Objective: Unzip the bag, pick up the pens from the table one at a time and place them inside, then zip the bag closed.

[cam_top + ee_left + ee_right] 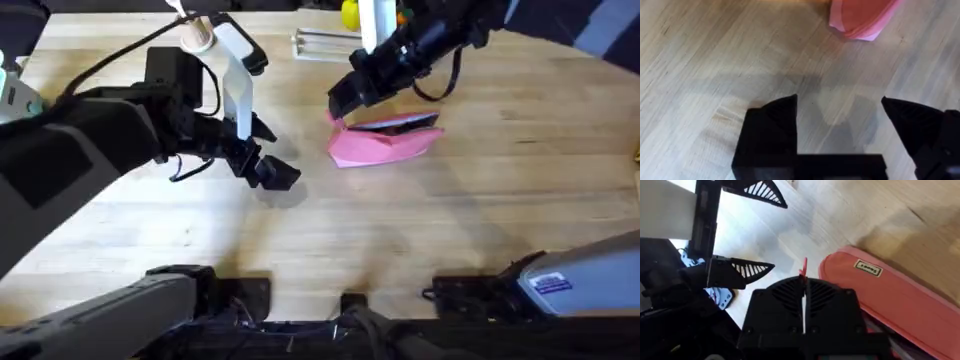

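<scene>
Far edge of the tabletop, overhead view. Upper centre: a clear rectangular holder (322,44) lying flat. Just right of it: the right arm's white bracket (377,22) with a yellow rounded object (350,14) beside its top. Upper left: a small tan cup (197,37) with white sticks (179,10) projecting from it.
</scene>
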`<action>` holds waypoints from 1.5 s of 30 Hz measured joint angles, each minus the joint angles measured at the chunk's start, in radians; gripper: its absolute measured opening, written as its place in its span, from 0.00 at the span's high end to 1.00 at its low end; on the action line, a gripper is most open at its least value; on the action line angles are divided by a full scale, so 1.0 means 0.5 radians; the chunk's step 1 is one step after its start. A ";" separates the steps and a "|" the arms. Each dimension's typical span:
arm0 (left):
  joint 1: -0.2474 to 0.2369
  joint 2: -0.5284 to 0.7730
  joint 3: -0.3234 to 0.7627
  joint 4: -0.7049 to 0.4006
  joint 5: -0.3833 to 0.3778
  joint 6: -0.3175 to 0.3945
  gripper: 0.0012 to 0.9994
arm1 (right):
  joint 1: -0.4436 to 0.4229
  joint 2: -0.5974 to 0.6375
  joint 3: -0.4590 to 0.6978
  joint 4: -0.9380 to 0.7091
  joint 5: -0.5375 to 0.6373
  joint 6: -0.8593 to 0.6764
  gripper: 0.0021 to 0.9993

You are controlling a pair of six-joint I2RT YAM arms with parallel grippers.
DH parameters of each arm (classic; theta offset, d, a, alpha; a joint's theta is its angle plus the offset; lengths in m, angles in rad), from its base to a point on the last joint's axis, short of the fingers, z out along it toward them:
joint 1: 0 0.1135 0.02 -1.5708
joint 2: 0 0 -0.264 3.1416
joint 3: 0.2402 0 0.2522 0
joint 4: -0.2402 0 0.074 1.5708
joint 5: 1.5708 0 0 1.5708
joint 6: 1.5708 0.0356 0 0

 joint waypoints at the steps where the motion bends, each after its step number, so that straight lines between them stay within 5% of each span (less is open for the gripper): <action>1: 0.000 0.000 0.000 0.000 0.000 0.000 0.01 | 0.000 0.000 0.013 0.001 0.016 -0.001 0.97; 24: 0.000 0.001 0.000 0.034 0.011 0.001 0.01 | 0.000 0.000 0.084 -0.013 0.091 -0.006 0.97; 35: 0.000 0.001 0.000 0.400 0.302 0.014 0.01 | 0.000 -0.021 0.114 0.002 0.103 -0.006 0.97; 42: 0.000 0.123 0.000 0.448 0.422 0.014 0.01 | 0.000 -0.045 0.127 0.002 0.102 -0.006 0.97; 43: 0.000 0.146 0.000 0.442 0.425 0.014 0.01 | 0.000 -0.046 0.127 -0.001 0.101 0.001 0.94; 45: 0.000 0.178 -0.002 0.425 0.433 0.014 0.01 | 0.000 -0.045 0.127 -0.003 0.100 -0.005 0.67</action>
